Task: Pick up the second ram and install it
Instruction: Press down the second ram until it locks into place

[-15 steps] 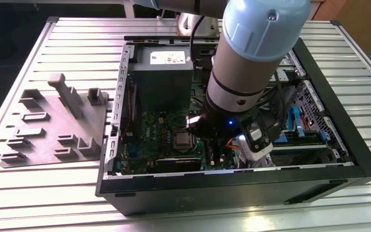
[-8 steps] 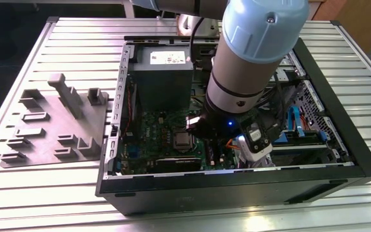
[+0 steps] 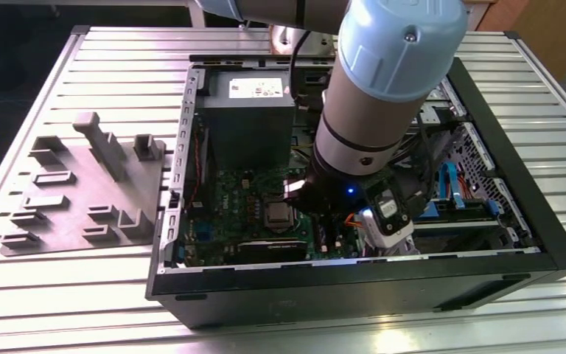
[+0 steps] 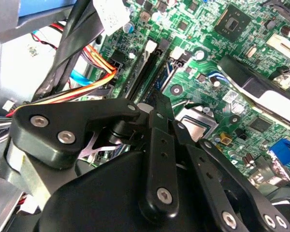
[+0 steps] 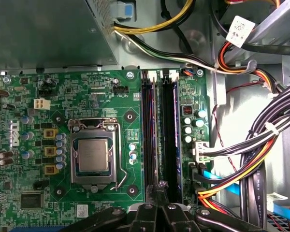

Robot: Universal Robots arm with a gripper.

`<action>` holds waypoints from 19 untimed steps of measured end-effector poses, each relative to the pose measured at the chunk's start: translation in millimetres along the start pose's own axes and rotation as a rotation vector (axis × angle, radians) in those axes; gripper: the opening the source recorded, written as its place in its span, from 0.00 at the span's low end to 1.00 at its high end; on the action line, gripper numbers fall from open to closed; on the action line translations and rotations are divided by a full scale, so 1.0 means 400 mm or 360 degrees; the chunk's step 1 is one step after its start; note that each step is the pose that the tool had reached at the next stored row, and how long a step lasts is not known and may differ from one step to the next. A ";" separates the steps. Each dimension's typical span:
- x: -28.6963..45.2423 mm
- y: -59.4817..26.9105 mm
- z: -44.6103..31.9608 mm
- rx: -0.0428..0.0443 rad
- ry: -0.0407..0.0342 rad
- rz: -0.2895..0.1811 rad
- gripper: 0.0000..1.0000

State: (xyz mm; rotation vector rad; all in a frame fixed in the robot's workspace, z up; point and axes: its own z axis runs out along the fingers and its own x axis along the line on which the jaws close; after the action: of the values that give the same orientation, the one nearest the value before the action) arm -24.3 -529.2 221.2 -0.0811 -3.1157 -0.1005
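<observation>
One gripper (image 5: 160, 186), inside the open computer case (image 3: 519, 265), low over the green motherboard (image 5: 92, 92); fingers (image 4: 157, 113) pressed together, and whether they pinch anything cannot be told. Two long dark memory slots (image 5: 148, 130) beside the processor (image 5: 93, 153). Second ram (image 5: 159, 130): thin strip seen edge-on, running along the slots from the fingertips; seating cannot be told. Grey tray (image 3: 77, 192) on the table (image 3: 47, 295) beside the case.
</observation>
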 end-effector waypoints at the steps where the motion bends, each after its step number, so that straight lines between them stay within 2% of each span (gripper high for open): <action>1: 0.000 0.000 0.000 0.0000 0.0000 0.0000 0.10; 19: 0.000 -0.001 0.012 -0.0001 0.0000 0.0000 0.10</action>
State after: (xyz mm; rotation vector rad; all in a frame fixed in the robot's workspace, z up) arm -24.3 -529.2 216.5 -0.0811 -3.1157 -0.1010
